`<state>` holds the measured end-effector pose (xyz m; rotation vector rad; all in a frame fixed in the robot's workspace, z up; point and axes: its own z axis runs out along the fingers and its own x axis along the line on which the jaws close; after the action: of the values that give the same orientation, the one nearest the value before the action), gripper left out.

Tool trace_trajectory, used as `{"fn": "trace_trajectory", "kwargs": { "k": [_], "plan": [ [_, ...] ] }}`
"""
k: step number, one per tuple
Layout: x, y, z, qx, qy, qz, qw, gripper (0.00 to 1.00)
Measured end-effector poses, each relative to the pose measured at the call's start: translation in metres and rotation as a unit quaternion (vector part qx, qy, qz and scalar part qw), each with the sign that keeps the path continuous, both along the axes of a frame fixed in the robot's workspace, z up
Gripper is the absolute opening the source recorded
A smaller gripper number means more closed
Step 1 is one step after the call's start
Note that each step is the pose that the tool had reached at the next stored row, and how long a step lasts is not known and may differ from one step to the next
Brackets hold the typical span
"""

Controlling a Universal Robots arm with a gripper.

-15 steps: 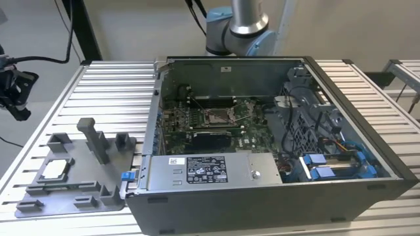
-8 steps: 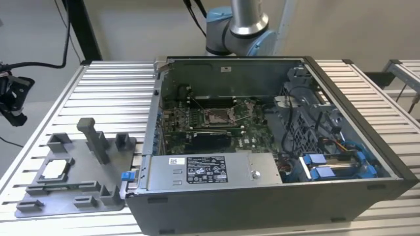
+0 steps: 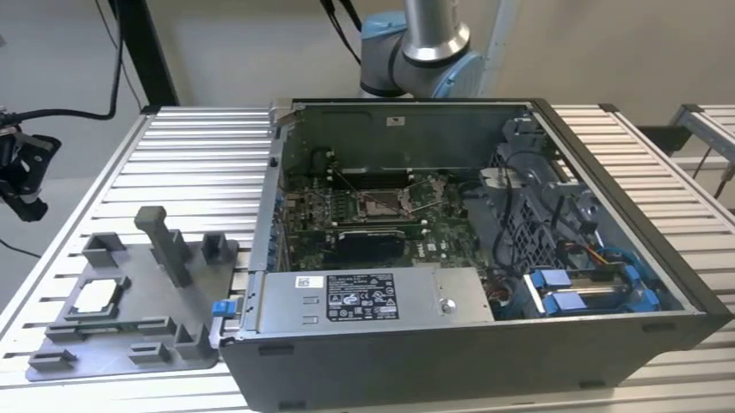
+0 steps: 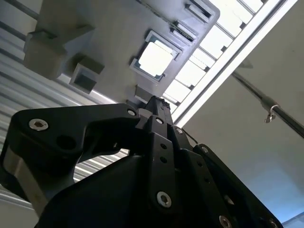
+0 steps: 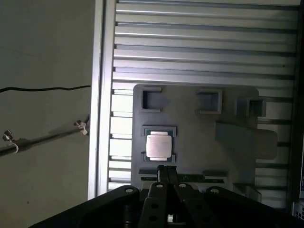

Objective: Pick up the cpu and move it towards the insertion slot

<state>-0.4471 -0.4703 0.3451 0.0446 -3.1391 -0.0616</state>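
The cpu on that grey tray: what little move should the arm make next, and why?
Probably lower the gripper toward the cpu. The chip lies untouched in its pocket on the grey tray, and in both wrist views the gripper hangs clear above it, shut and holding nothing. The insertion slot looks empty.

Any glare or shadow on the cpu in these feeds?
Second wrist view: the cpu is washed out white by glare, the tool a dark silhouette. First wrist view: dim overall, yet the cpu reads evenly. Exterior view: even light, the cpu pale on its grey tray.
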Motion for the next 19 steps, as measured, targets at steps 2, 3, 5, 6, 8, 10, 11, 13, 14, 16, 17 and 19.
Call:
{"fn": "trace_trajectory", "kwargs": {
  "k": [2,3,5,6,8,10,11,13,14,16,17,19],
  "plan": [
    [0.0,0.0,0.0,0.0,0.0,0.0,1.0,0.0],
    [-0.0001,0.0,0.0001,0.0,0.0001,0.0,1.0,0.0],
    [-0.0002,0.0,0.0,0.0,0.0,0.0,1.0,0.0],
    [-0.0002,0.0,0.0001,0.0,0.0001,0.0,1.0,0.0],
    [-0.0003,0.0,0.0,0.0,0.0,0.0,1.0,0.0],
    [-0.0003,0.0,0.0001,0.0,0.0001,0.0,1.0,0.0],
    [-0.0004,0.0,0.0,0.0,0.0,0.0,1.0,0.0],
    [-0.0004,0.0,0.0,0.0,0.0,0.0,1.0,0.0],
    [-0.0005,0.0,0.0001,0.0,0.0001,0.0,1.0,0.0],
    [-0.0005,0.0,0.0001,0.0,0.0,0.0,1.0,0.0],
    [-0.0005,0.0,0.0,0.0,0.0,0.0,1.0,0.0],
    [-0.0005,0.0,-0.0001,-0.0001,0.0001,0.0,1.0,0.0]
  ]
}}
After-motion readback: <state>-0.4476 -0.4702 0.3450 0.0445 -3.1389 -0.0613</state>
